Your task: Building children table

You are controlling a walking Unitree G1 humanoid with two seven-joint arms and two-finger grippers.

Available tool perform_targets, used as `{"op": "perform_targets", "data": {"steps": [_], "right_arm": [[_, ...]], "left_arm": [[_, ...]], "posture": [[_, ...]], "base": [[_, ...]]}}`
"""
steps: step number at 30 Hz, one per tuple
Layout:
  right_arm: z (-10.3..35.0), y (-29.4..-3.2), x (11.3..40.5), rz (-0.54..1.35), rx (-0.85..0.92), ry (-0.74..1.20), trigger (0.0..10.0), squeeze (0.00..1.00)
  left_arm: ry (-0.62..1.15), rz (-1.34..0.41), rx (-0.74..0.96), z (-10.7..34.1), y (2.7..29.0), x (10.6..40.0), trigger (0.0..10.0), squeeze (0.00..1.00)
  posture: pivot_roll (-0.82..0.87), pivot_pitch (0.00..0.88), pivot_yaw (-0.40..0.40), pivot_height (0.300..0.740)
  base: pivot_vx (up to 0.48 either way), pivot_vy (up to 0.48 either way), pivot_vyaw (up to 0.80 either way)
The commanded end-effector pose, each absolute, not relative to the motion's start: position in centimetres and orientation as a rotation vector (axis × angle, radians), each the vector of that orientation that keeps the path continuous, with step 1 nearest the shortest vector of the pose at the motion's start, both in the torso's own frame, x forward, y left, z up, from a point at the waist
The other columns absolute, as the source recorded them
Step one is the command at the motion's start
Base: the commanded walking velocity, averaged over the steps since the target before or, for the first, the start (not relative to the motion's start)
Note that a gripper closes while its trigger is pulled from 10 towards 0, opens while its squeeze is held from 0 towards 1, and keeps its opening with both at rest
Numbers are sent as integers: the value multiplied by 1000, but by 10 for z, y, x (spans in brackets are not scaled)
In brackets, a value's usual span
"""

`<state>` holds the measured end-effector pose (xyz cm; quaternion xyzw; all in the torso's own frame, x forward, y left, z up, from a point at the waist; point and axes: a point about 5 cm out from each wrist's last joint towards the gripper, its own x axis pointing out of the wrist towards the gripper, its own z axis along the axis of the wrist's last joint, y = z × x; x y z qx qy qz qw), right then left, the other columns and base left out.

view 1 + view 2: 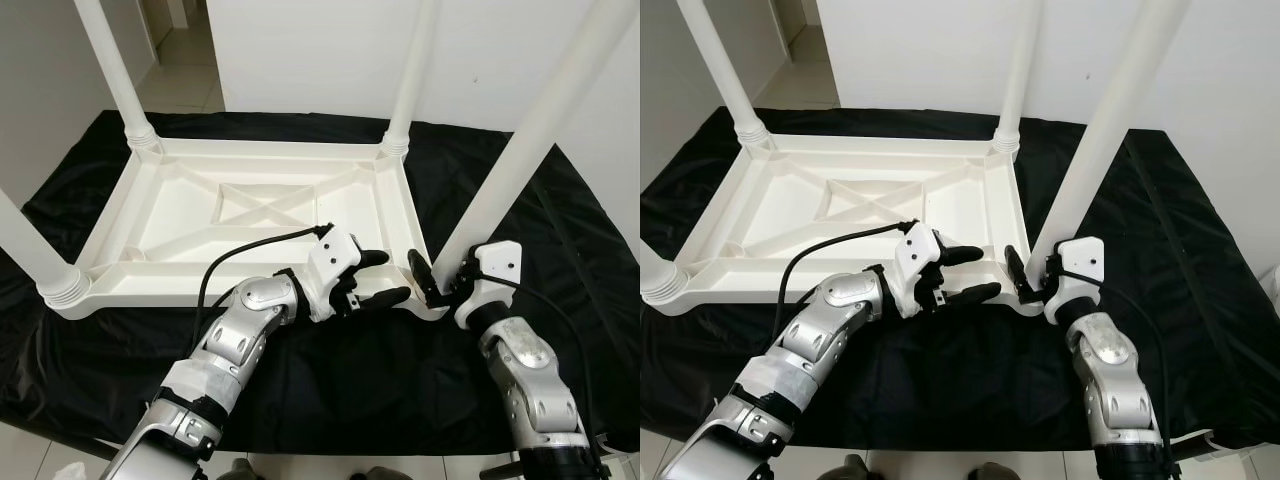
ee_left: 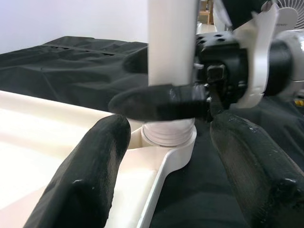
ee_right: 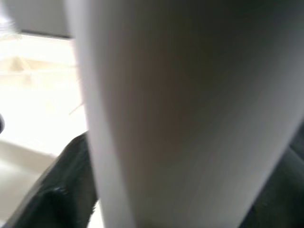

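- Tabletop (image 1: pixel 250 215): we record a white plastic top lying upside down on a black cloth (image 1: pixel 560 230), its ribbed underside facing up.
- Legs: we count four white legs standing upright in the corner sockets; far left leg (image 1: pixel 115 70), far right leg (image 1: pixel 410 75), near left leg (image 1: pixel 30 250), near right leg (image 1: pixel 525 140).
- Right gripper (image 1: pixel 440 280): at the base of the near right leg, its black fingers on either side of the leg and closed around it; in the right wrist view we see the leg close up between them.
- Left gripper (image 1: pixel 375 278): over the near edge of the tabletop, just beside the same corner, fingers (image 2: pixel 92 175) spread apart and holding nothing.
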<state>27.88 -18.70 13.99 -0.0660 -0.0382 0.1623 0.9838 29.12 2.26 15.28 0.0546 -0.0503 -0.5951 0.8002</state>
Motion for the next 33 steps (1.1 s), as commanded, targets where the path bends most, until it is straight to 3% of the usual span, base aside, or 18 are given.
{"op": "perform_targets", "data": {"steps": [1,2,3,6,7,14,15,22,28,33], "right_arm": [[135,-186,282,363,-144,-52,4353,0],[135,-186,282,363,-144,-52,4353,0],[133,-186,284,375,-149,-48,2510,0],[133,-186,284,375,-149,-48,2510,0],[132,-187,286,389,-154,-42,0,0],[126,-185,285,412,-127,-16,0,0],[125,-184,284,401,-109,-10,10000,0],[125,-181,283,329,-80,-20,10000,0],[124,-168,277,79,-47,-37,10000,0],[125,-162,274,6,-3,-53,10000,0]], "left_arm": [[-108,-1288,130,153,22,293,10000,0],[-108,-1288,130,153,22,293,10000,0],[-110,-1285,127,154,22,292,10000,0],[-110,-1285,127,154,22,292,10000,0],[-112,-1283,126,154,21,292,10000,0],[-116,-1278,126,155,21,292,10000,0],[-116,-1278,125,155,21,292,10000,0],[-114,-1282,125,154,21,291,10000,0],[-101,-1288,124,150,21,288,10000,0],[-96,-1292,125,148,22,287,10000,0]], "posture": [[-47,0,4,740],[-47,0,4,740],[-40,0,0,740],[-40,0,0,740],[-37,0,-2,740],[-35,0,-4,740],[-36,0,-3,740],[-39,0,-4,740],[-47,0,-2,740],[-49,0,-1,740]], "base": [[0,0,0],[0,0,0],[0,0,0],[0,0,0],[0,0,0],[0,0,0],[0,0,0],[0,0,0],[0,0,0],[0,0,0]]}}
